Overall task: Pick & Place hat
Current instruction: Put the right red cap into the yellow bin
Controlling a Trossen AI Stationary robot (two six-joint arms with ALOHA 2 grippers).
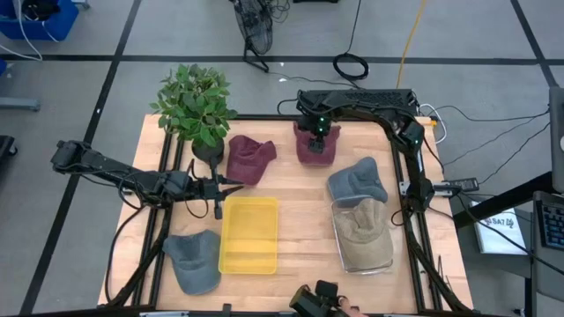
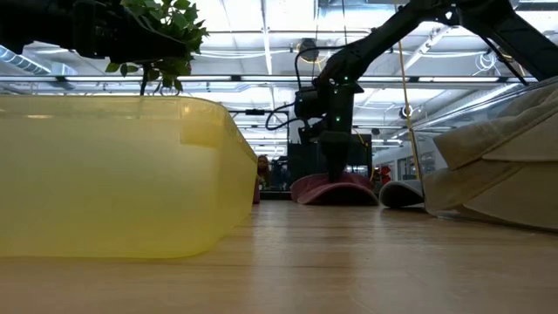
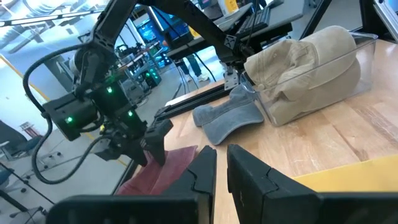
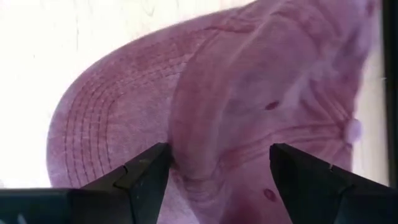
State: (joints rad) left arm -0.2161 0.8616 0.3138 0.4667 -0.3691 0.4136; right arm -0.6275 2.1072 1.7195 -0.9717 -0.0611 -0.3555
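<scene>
A maroon hat (image 1: 317, 145) lies on the table near the far edge, brim flat on the wood (image 4: 99, 124). My right gripper (image 1: 317, 130) (image 2: 336, 167) stands over it, pointing down and open. Its two fingers stand on either side of a raised fold of the crown (image 4: 211, 124). A second maroon hat (image 1: 249, 158) lies to the left of the first. My left gripper (image 1: 220, 187) (image 3: 222, 174) hovers, shut, between that second hat and the yellow bin (image 1: 249, 233), touching nothing. My right gripper comes at the maroon hat from above, pointing down, with its open fingers (image 4: 146, 177) beside the raised crown fold (image 4: 193, 155). Whether the fingertips touch the cloth, I cannot tell. The hat lies flat on the table.
A grey-blue hat (image 1: 357, 182) lies right of centre. A tan hat (image 1: 361, 231) sits in a clear container (image 1: 366, 264) near the right edge. Another grey hat (image 1: 194, 261) lies at the near left, and a potted plant (image 1: 198, 110) stands at the far left.
</scene>
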